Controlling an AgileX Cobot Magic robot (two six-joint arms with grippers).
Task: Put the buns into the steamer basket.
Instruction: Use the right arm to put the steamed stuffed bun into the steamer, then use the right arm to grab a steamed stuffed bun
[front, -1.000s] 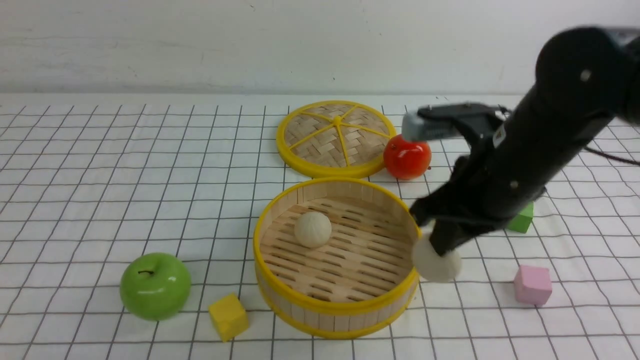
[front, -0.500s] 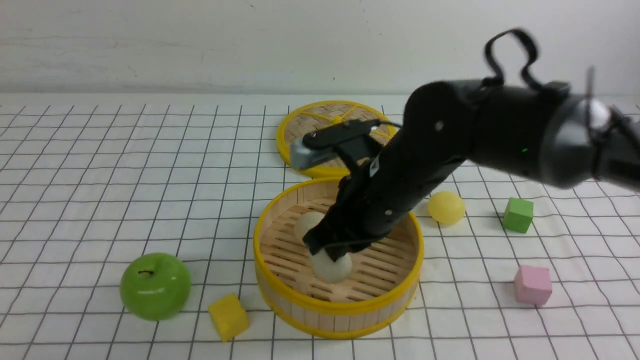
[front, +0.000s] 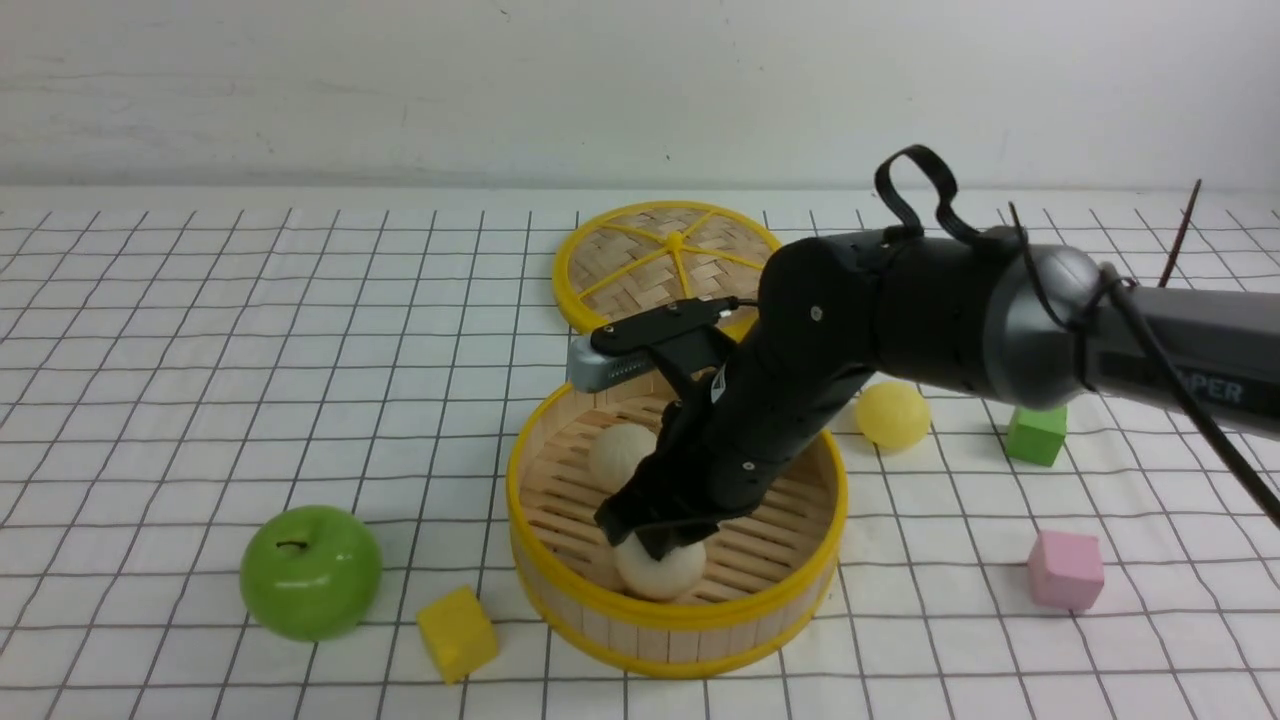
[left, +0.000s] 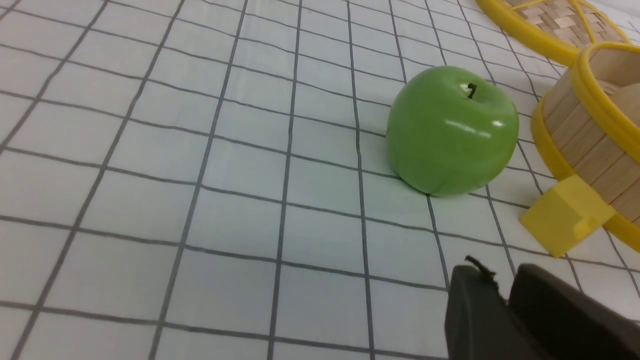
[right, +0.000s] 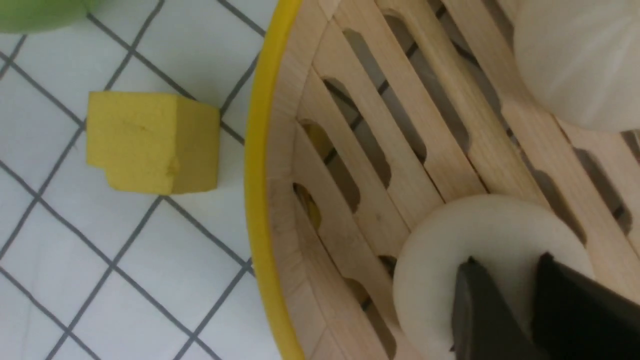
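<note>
Buns (front: 615, 452) lie well apart from my left gripper (left: 505, 312), which hangs over the cloth (left: 150, 200) near the apple (left: 452, 131), nothing between its jaws, though I cannot tell if they are shut. The near bun (front: 660, 572) sits on the floor of the basket (front: 672, 618) by its front wall with my right gripper (front: 655, 540) down on it; grip or mere touch, I cannot tell. A second bun (front: 612, 455) lies farther back inside, the yellow bun (front: 893, 413) outside, just past the right rim.
</note>
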